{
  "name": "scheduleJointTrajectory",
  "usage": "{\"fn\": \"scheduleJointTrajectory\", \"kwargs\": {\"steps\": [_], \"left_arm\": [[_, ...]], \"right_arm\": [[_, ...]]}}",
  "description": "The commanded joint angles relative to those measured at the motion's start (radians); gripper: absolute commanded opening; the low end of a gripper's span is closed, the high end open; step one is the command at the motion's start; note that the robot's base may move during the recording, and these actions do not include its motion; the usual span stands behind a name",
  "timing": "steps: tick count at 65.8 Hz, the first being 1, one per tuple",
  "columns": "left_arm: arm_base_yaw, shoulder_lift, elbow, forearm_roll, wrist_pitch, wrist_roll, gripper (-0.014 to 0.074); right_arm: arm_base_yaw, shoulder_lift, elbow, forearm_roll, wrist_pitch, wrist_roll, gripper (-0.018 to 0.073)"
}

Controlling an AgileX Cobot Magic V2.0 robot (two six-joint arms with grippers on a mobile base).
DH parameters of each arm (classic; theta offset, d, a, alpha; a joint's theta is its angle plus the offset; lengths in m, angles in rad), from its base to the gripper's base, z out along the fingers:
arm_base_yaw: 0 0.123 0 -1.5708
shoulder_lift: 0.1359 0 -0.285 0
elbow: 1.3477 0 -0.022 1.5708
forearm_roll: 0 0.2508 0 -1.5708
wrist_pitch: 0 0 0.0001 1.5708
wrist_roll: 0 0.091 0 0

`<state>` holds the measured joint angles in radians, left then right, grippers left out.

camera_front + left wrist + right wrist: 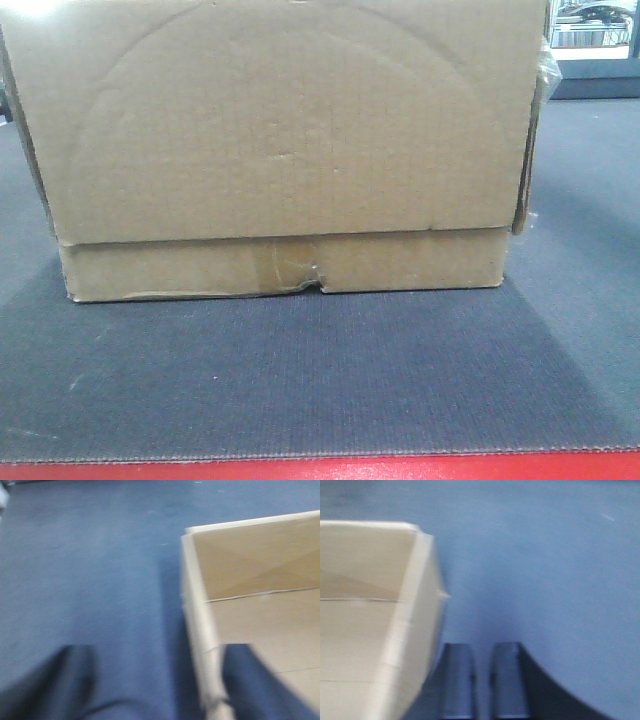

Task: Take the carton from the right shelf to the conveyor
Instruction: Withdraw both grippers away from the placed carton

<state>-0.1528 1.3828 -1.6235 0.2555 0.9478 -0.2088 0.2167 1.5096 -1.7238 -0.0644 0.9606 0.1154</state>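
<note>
Front view: the carton (280,130), plain brown corrugated board, rests on the conveyor (320,380), whose dark grey woven belt fills the foreground and ends in a red edge strip (320,468) at the bottom; a band of clear tape (285,262) crosses the carton's lower flap, with a small tear (312,283) in the flap's bottom edge just beside it; a bright window shows at the top right, with a car and railings outside. Left wrist view (blurred): the left gripper (155,680) is spread wide, one dark finger (60,685) over the bare belt, the other (255,680) over the carton's top; the carton's near edge (200,630) runs between them; whether either finger touches the board cannot be told. Right wrist view (blurred): the right gripper (476,680) shows two dark fingers (457,680) close together with a narrow gap and nothing between them, just beside the carton's side wall (415,630); contact with the wall cannot be judged; the belt (545,580) lies bare beyond.
</note>
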Motion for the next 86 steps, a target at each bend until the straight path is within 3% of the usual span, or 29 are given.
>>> {"fn": "scheduleJointTrajectory", "kwargs": {"steps": [1, 7, 12, 22, 46, 67, 86], "left_arm": [[0.066, -0.075, 0.09, -0.041, -0.055, 0.023, 0.0145], [0.134, -0.152, 0.216, -0.048, -0.121, 0.023, -0.0043], [0.178, -0.209, 0.323, -0.048, -0.176, 0.023, 0.0], [0.236, -0.34, 0.579, -0.05, -0.301, 0.023, 0.0004], [0.239, -0.755, 1.073, -0.052, -0.581, 0.023, 0.0002], [0.239, -1.066, 1.166, -0.052, -0.598, 0.023, 0.0002], [0.239, -1.157, 1.166, -0.052, -0.598, 0.023, 0.0002]], "right_arm": [[-0.052, -0.059, 0.099, -0.015, -0.032, -0.012, -0.0063], [-0.075, -0.115, 0.216, -0.015, -0.084, -0.017, -0.006], [-0.078, -0.161, 0.325, -0.015, -0.145, -0.025, -0.0057], [-0.078, -0.272, 0.578, -0.015, -0.296, -0.027, -0.0057], [-0.078, -0.639, 1.055, -0.015, -0.628, -0.027, -0.0057], [-0.078, -1.046, 1.299, -0.015, -0.822, -0.027, -0.0057], [-0.078, -1.323, 1.365, -0.015, -0.775, -0.027, -0.0057]]}}
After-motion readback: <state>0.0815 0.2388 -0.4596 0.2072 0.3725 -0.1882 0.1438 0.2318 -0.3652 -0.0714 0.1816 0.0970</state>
